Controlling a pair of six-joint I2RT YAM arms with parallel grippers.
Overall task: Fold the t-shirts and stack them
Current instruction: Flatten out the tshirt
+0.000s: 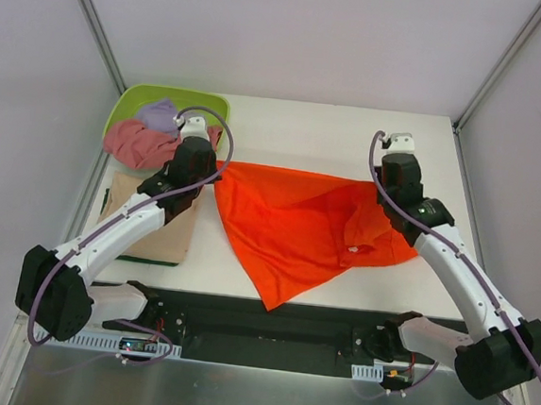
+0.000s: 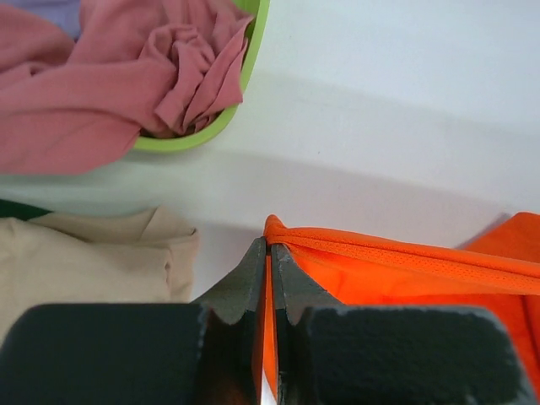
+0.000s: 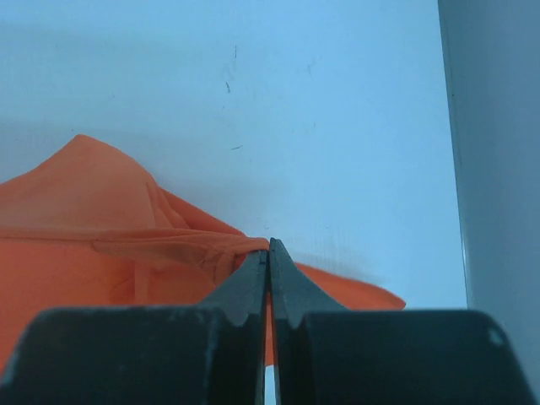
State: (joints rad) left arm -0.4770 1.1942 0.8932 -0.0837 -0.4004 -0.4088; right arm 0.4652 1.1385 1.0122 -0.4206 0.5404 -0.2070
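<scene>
Fingers (image 2: 250, 278) of the left gripper (image 2: 270, 246) are pinched tight on a hemmed corner of the bright orange cloth t-shirt (image 1: 287, 228), and the right gripper (image 3: 269, 245) is likewise clamped on a bunched fold at the garment's opposite end; so the held edge runs left to right between the two arms, each already at its own end, neither nearer than the other; from that edge the cloth trails toward the near side, narrowing to a tip at about the near edge of the white table (image 1: 305, 134); any stretch or lay-flat, I judge, turns on keeping that left-right line straight and drawing the slack away from the near edge; open room is widest on the far side, where bare tabletop lies beyond the held edge, and a bare strip runs to the right before the side wall; the left is crowded; the folded tan cloth t-shirt (image 1: 150, 225) lies just beside the orange corner, under the left arm; the lime-green plastic tub (image 1: 209, 98) sits at the far left corner, holding the crumpled dusty pink t-shirt (image 1: 133, 143), which spills over its near rim, and the smaller pale lavender t-shirt (image 1: 160, 114) beside it.
</scene>
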